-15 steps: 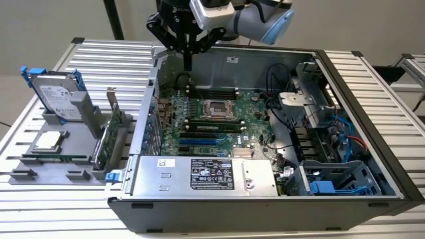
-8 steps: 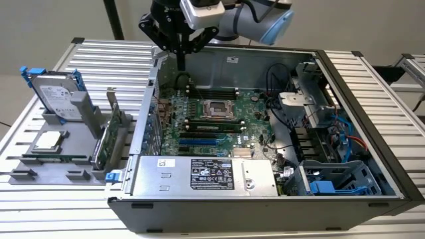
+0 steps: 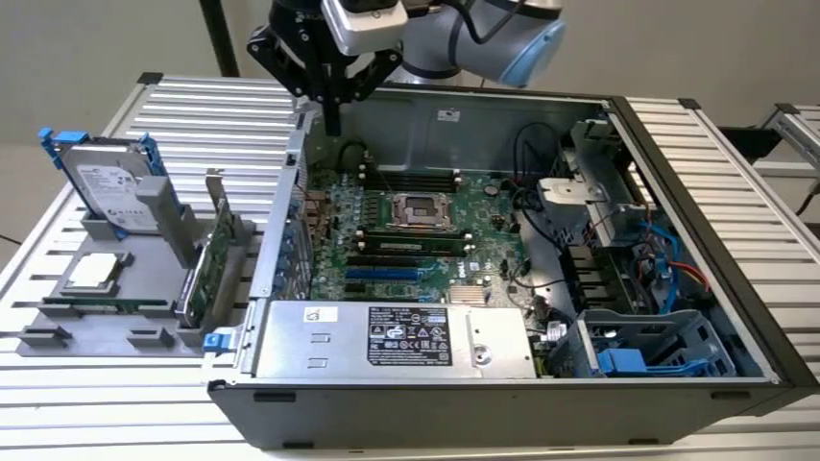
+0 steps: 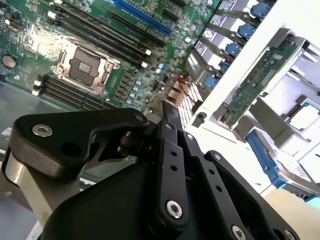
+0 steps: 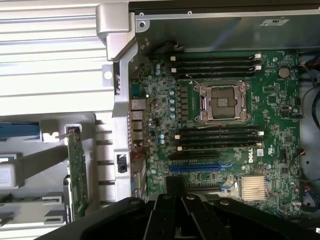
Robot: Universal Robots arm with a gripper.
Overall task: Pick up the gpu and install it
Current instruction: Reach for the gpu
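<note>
One claw [image 3: 332, 123], fingers [image 4: 167, 125] pressed together on nothing, hangs above the back edge of the open computer case [image 3: 513, 418]. We see the gpu [image 3: 215, 257] well below and aside from it, standing on edge in a grey holder [image 3: 90, 336] outside.

Robotics lab bench: an opened desktop computer case [image 3: 417, 144] sits on a slatted aluminium worktable [image 3: 192, 115], spare parts [image 3: 109, 187] racked in a grey fixture [image 3: 84, 327] at the exterior view's left, beneath an industrial arm [image 3: 506, 43].
</note>
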